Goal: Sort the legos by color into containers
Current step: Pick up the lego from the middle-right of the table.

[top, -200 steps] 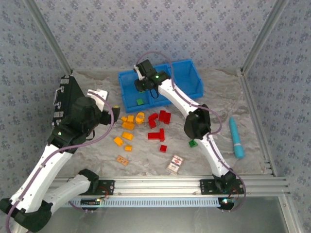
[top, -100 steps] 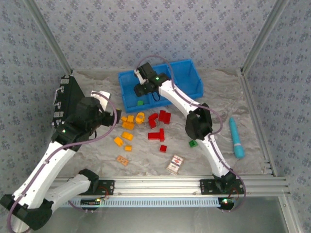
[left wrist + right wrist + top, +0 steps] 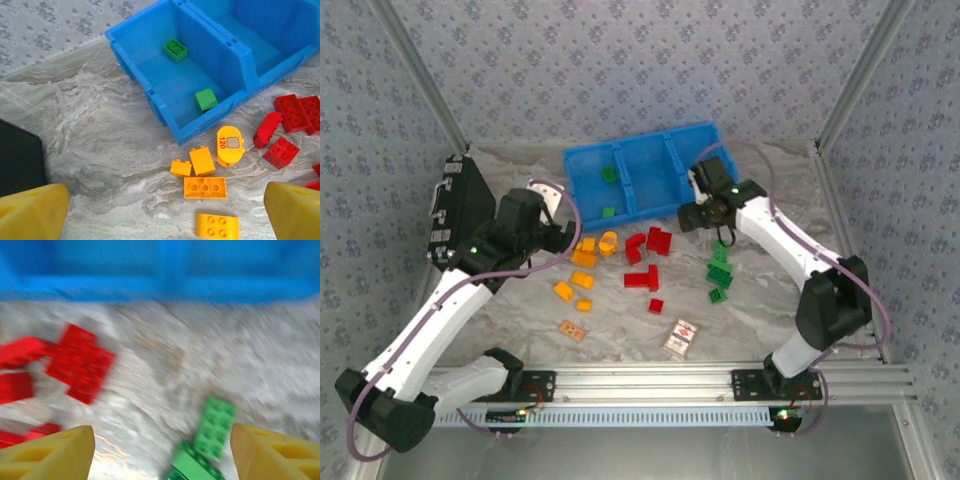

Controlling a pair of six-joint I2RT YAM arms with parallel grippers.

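The blue bin point(image 3: 582, 190) stands at the back with two green legos point(image 3: 608, 173) in its left compartment point(image 3: 165, 80). Orange legos point(image 3: 584, 251) and red legos point(image 3: 646, 246) lie in front of it, and green legos point(image 3: 720, 271) lie to the right. My left gripper point(image 3: 565, 236) is open above the orange legos point(image 3: 205, 187), its fingers point(image 3: 32, 212) empty. My right gripper point(image 3: 706, 216) is open and empty just in front of the bin's right end. Green legos point(image 3: 215, 427) lie below, near its right finger point(image 3: 275, 452).
A black box point(image 3: 460, 200) sits at the far left beside the left arm. A red-and-white card point(image 3: 681, 338) and a small tan tile point(image 3: 572, 329) lie near the front rail. Metal frame posts and patterned walls close in the table.
My right arm swung from over the bin's left compartment to the right and nearer, and its gripper opened. A second green lego now lies in that compartment. My left arm reached toward the orange legos.
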